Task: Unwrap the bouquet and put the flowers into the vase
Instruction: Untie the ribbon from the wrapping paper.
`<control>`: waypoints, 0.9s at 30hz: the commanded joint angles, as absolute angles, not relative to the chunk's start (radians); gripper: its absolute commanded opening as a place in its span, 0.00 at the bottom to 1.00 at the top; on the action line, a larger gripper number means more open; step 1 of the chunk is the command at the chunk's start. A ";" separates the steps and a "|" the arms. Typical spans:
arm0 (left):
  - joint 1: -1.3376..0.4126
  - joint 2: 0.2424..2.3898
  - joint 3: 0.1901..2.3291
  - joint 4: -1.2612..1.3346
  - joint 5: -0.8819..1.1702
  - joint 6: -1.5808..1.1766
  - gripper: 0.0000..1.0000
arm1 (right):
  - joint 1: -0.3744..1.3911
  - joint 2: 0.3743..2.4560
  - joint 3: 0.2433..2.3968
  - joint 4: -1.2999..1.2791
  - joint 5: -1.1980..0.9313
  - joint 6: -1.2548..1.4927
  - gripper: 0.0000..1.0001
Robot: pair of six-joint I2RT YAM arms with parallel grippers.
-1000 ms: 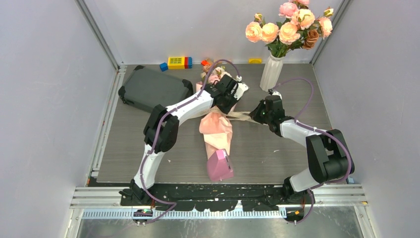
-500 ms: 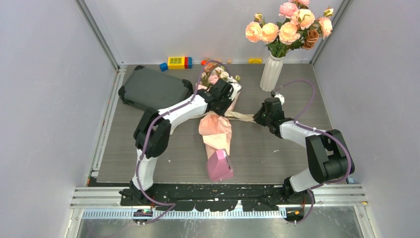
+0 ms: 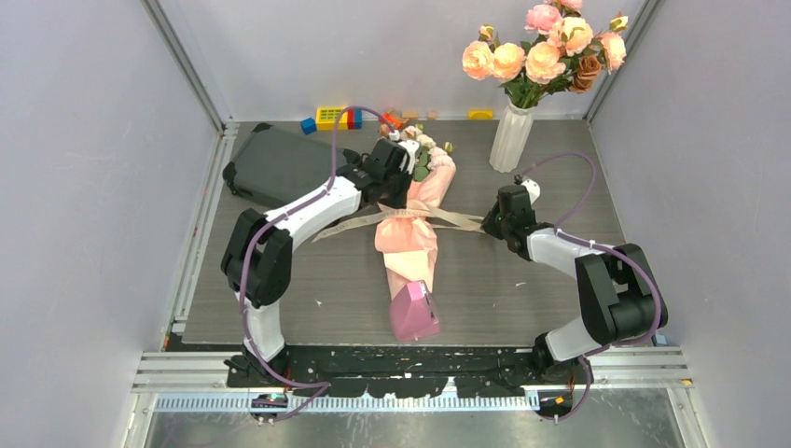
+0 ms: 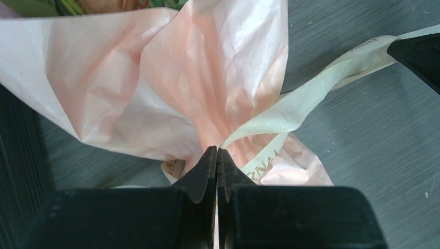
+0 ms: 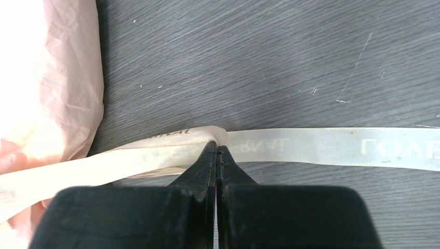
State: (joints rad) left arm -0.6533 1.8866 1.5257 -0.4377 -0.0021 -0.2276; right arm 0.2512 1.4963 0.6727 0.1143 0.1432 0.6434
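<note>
The bouquet [image 3: 408, 238] lies in the middle of the table, pale pink paper [image 4: 171, 88] tied at the waist with a beige ribbon [image 3: 448, 218]. Its small flowers [image 3: 417, 147] point to the back. My left gripper [image 3: 394, 201] [image 4: 217, 150] sits at the knot, shut on the ribbon [image 4: 280, 111], which runs out from its tip. To the right, my right gripper [image 3: 487, 224] [image 5: 217, 146] is shut on a folded stretch of ribbon [image 5: 171, 142] lying on the table. The ribbed white vase [image 3: 511, 138] stands at the back right.
A peach rose cluster [image 3: 546, 47] fills the vase. A solid pink wedge [image 3: 413, 313] sits at the bouquet's near end. A dark grey case [image 3: 284, 168] lies at the back left, and toy blocks [image 3: 334, 117] line the back wall. One ribbon tail [image 3: 340, 229] trails left.
My left gripper has closed and moved left and back off the bouquet's top. The ribbon is now drawn out, with a tail lying to the left. The right gripper barely moved.
</note>
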 commanded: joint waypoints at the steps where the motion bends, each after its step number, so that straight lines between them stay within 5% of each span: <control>1: -0.606 1.791 1.481 -0.369 0.038 -0.314 0.00 | 0.247 1.459 0.661 0.117 0.210 0.666 0.00; 27: -0.437 1.472 0.999 -0.211 -0.023 -0.575 0.00 | 0.248 1.428 0.587 0.048 0.363 0.766 0.00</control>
State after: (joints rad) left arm -0.4656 1.5356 1.0370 -0.2714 0.0185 -0.5270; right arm 0.2512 1.4460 0.5934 0.0502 0.2977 0.7368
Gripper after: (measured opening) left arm 0.008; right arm 0.018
